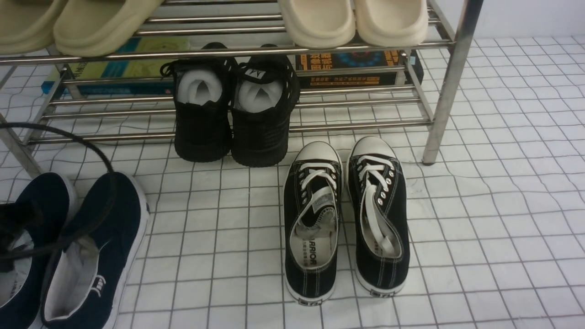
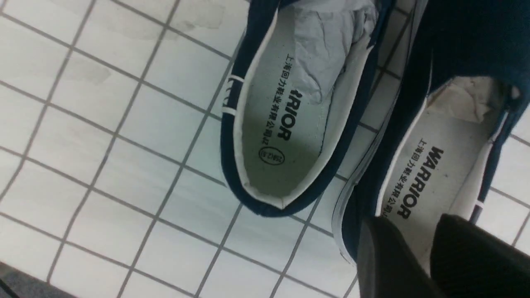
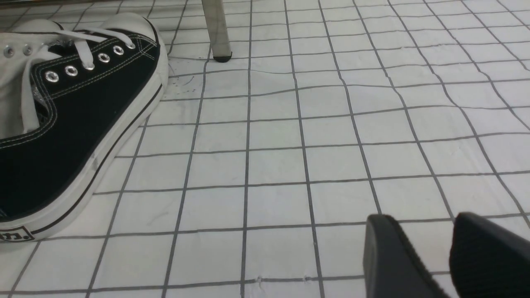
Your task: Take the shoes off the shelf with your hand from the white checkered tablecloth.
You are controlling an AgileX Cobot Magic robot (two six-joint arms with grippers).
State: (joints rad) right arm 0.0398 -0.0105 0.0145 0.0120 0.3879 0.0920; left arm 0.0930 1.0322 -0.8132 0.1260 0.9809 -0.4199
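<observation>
The navy-blue slip-on shoes [image 1: 98, 214] lie side by side on the white checkered tablecloth [image 1: 502, 205] at the near left, in front of the steel shelf [image 1: 450, 82]. In the left wrist view both shoes [image 2: 265, 124] show white WARRIOR insoles and paper stuffing. My left gripper [image 2: 410, 219] hangs over the heel opening of one shoe [image 2: 418, 174], its fingers apart with only the insole showing between them. In the front view it is a dark shape [image 1: 13, 226] at the left edge with a black cable [image 1: 68, 137] looping over the shoes. My right gripper [image 3: 420, 219] is open and empty over bare cloth.
All-black knit sneakers [image 1: 231, 114] stand at the shelf's bottom tier. Black lace-up sneakers with white toe caps [image 1: 345, 214] lie on the cloth in the middle and also show in the right wrist view [image 3: 70, 124]. Cream slippers [image 1: 356, 20] sit on the upper tier. A shelf post [image 3: 215, 29] stands at right.
</observation>
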